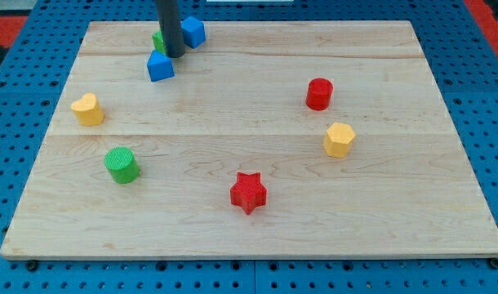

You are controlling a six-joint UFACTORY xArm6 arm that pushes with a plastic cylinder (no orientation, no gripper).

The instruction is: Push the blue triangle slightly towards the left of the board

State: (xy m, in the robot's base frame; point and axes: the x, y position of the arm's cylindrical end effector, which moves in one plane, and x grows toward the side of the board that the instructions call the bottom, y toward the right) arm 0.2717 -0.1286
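Up near the board's (257, 233) top-left, sitting just below-left of my tip (175, 55): blue triangle (160, 66), small chunky wedge, right by a half-hidden green block (158, 40) and blue cube (193, 32). No jaws here, just a rod.

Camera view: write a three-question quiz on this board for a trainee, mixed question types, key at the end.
1. True or false: my tip sits at the view's top left, right beside the blue triangle.
2. Multiple choice: which block lies nearest the view's bottom edge? A) red star B) yellow heart C) red cylinder
3. Fill in: the yellow hexagon lies just below the ____ cylinder.

Key: 1 true; 2 A; 3 red.
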